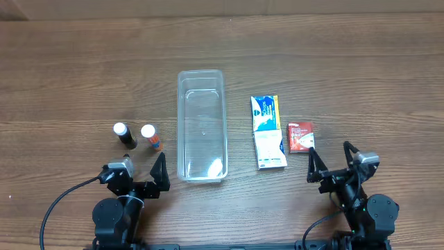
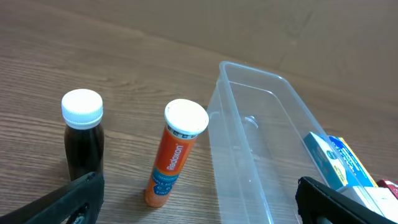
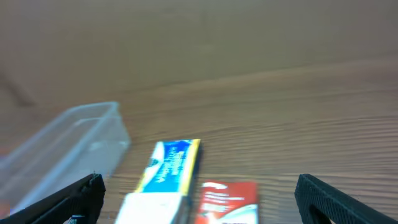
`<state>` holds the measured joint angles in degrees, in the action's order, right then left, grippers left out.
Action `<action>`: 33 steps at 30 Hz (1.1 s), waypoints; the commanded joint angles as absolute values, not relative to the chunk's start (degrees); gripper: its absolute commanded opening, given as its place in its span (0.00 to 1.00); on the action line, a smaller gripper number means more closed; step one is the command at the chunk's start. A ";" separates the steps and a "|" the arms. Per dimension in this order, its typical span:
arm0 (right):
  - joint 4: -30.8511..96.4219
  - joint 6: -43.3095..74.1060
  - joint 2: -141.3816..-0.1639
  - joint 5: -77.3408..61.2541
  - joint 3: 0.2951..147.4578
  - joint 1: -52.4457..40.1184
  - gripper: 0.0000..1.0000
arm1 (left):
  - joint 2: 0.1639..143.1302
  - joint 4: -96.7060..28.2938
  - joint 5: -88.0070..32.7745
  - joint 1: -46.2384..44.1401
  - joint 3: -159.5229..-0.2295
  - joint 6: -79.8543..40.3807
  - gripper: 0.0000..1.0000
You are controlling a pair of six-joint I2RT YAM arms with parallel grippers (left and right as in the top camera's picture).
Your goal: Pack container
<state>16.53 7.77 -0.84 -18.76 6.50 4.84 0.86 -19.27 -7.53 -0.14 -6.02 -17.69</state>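
The clear container [image 1: 182, 125] lies lengthwise at the table's middle, with nothing in it. Left of it stand a dark bottle with a white cap [image 1: 123, 133] and an orange tube [image 1: 150, 136]. Right of it lie a blue and yellow packet [image 1: 264, 113], a white packet [image 1: 270, 149] and a red packet [image 1: 300, 135]. My left gripper [image 1: 139, 177] is open and empty, near the front edge in front of the bottles. My right gripper [image 1: 331, 167] is open and empty, just in front of the red packet. The left wrist view shows the bottle [image 2: 82, 140], the tube [image 2: 174, 152] and the container [image 2: 219, 118].
The right wrist view is blurred; it shows the container's end [image 3: 68, 143], the blue packet [image 3: 171, 165] and the red packet [image 3: 227, 199] between my open fingers [image 3: 202, 202]. The wooden table [image 1: 361, 69] extends bare at the back.
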 commanded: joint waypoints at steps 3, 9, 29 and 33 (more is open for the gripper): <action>16.67 17.63 -4.29 -28.75 20.12 4.89 1.00 | 0.27 -19.20 -7.94 -0.40 -5.82 -18.24 1.00; 25.91 17.10 -21.26 -29.30 42.63 4.89 1.00 | 0.27 -19.20 -7.94 -0.40 -5.82 -18.24 1.00; 43.00 11.97 -80.84 -17.91 72.38 -5.80 1.00 | 0.27 -19.20 -7.94 -0.40 -5.82 -18.24 1.00; 45.32 12.75 -91.00 -8.25 77.14 -12.27 1.00 | 0.27 -19.20 -7.94 -0.40 -5.82 -18.24 1.00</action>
